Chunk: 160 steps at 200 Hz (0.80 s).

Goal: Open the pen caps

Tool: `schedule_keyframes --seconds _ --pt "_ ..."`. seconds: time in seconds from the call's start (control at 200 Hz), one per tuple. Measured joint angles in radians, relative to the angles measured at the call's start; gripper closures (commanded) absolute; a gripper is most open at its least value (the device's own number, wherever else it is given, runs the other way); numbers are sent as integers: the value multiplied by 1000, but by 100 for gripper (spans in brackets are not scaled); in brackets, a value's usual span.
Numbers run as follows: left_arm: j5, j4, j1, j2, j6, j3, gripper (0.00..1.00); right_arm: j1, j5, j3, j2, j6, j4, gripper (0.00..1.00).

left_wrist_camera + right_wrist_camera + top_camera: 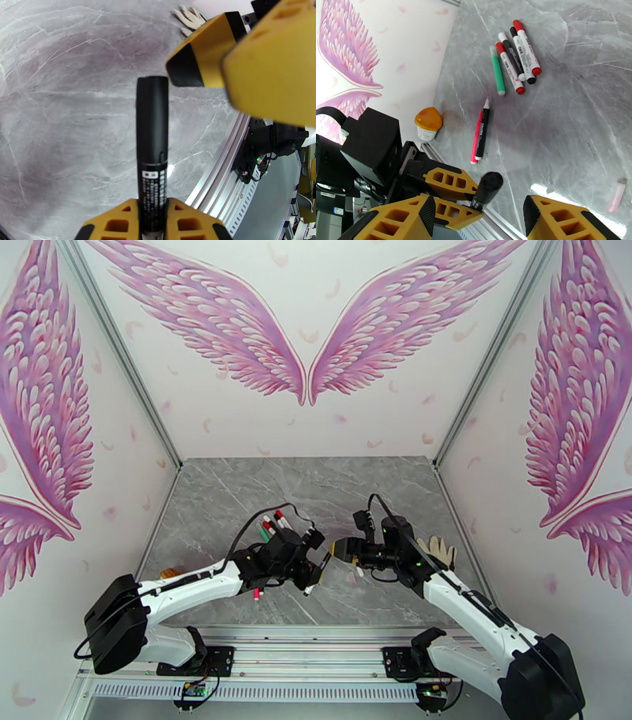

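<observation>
Open table (59,118) lies ahead; the rail (221,165) runs near. Your left gripper (152,211) clamps the black pen (152,185), its cap (152,118) on; your right gripper (478,211) gapes just short of it.

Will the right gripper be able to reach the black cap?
Probably yes: the left gripper holds the pen out, and the right gripper has open jaws just short of the black cap, nothing between.
</observation>
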Motion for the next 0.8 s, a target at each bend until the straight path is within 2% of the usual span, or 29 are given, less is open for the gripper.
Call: schedule_keyframes --seconds 0.18,0.8 --pt "2 13 -4 2 0 6 82 7 0 21 31 0 2 42" --pt "11 64 -35 22 -9 6 83 51 4 25 92 11 33 64"
